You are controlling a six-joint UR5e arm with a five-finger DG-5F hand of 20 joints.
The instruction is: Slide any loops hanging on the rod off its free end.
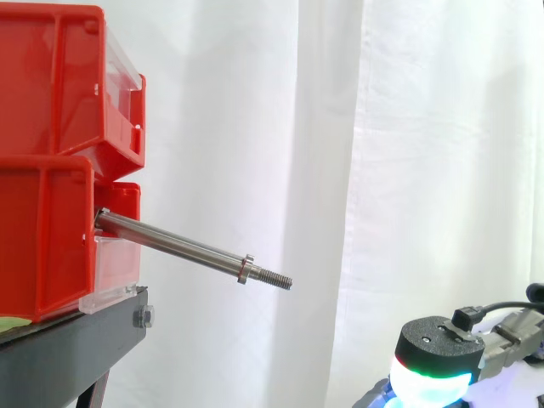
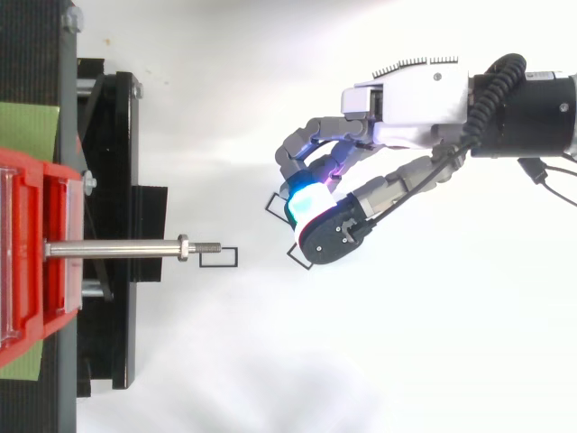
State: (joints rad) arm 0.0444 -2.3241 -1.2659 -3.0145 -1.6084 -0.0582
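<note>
Looks pretty much done to us: in the side view the rod [image 1: 183, 248] sticking out of the red bins [image 1: 51, 161] is bare but for a metal collar just before its threaded tip, with nothing hanging on it. The top view adds what the side one can't. There's a thin black loop [image 2: 219, 266] just past the free end (we reckon it's lying down below, not on the rod), and black corners [image 2: 273, 204] poke out beside the hand [image 2: 406, 104], well apart from the rod. Whether the hand is clamped on that piece, we can't tell. If it is, it only needs dropping.
</note>
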